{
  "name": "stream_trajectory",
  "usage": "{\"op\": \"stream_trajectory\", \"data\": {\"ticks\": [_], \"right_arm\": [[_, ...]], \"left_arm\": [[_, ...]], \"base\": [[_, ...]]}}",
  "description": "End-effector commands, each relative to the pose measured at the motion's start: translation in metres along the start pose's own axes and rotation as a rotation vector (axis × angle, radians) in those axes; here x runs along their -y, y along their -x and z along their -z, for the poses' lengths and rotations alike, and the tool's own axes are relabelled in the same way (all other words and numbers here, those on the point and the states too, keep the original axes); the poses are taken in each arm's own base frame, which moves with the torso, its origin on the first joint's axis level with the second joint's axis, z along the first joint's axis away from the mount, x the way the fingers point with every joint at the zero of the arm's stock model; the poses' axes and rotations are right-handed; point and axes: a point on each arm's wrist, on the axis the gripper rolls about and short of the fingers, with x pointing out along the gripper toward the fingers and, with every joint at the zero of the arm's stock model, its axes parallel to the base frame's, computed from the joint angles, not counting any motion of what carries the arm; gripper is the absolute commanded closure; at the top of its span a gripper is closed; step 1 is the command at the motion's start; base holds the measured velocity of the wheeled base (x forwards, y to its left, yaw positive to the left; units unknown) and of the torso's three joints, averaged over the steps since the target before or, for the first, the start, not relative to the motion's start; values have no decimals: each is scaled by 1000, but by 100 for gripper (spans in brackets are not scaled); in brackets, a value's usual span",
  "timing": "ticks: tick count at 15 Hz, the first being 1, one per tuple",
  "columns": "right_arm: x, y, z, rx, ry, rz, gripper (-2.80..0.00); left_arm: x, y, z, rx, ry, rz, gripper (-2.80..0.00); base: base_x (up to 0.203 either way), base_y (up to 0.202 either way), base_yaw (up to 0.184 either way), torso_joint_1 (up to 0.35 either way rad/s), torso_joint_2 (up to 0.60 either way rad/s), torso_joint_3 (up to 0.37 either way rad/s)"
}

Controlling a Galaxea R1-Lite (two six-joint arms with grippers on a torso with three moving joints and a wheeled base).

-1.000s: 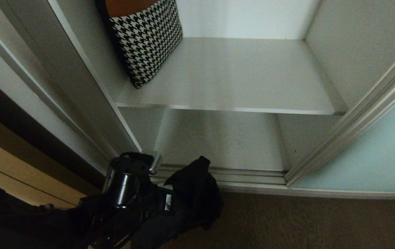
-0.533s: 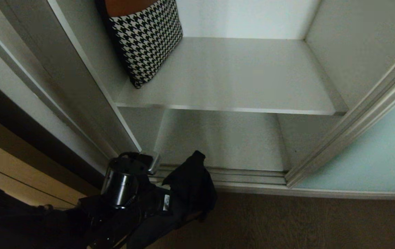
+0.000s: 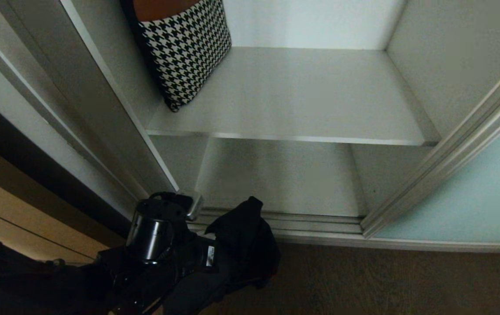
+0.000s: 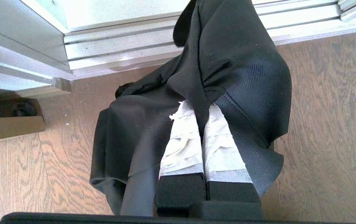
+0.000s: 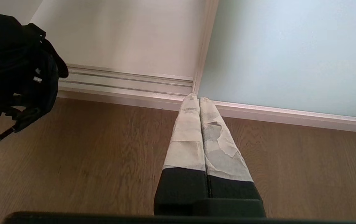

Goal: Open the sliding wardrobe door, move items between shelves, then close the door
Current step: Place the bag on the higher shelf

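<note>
Already the wardrobe's open & the move is underway, I'd say: at lower left the left gripper, taped fingers clamped on a black garment, hangs it over the brown wood floor just before the ribbed silver floor track. Further right, the shelves — upper w/ a houndstooth cushion at its left end, lower bare — await it, & sliding wardrobe door sits pushed right. Right gripper idles closed, empty, low near the door's bottom rail; placing garment + closing the door remain.
</note>
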Motion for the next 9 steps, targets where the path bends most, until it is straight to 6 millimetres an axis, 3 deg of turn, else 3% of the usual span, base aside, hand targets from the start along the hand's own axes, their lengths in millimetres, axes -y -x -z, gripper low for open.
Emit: {"op": "stream_trajectory", "data": {"ticks": [1,9], "right_arm": [[0,0,0,0,0,0,0],[0,0,0,-1,1,0,0]], "left_arm": [[0,1,-1,6,3,1,0],[0,0,1,-3,-1,-5,0]], "base": [[0,0,0,0,0,0],[0,0,0,0,0,0]]}}
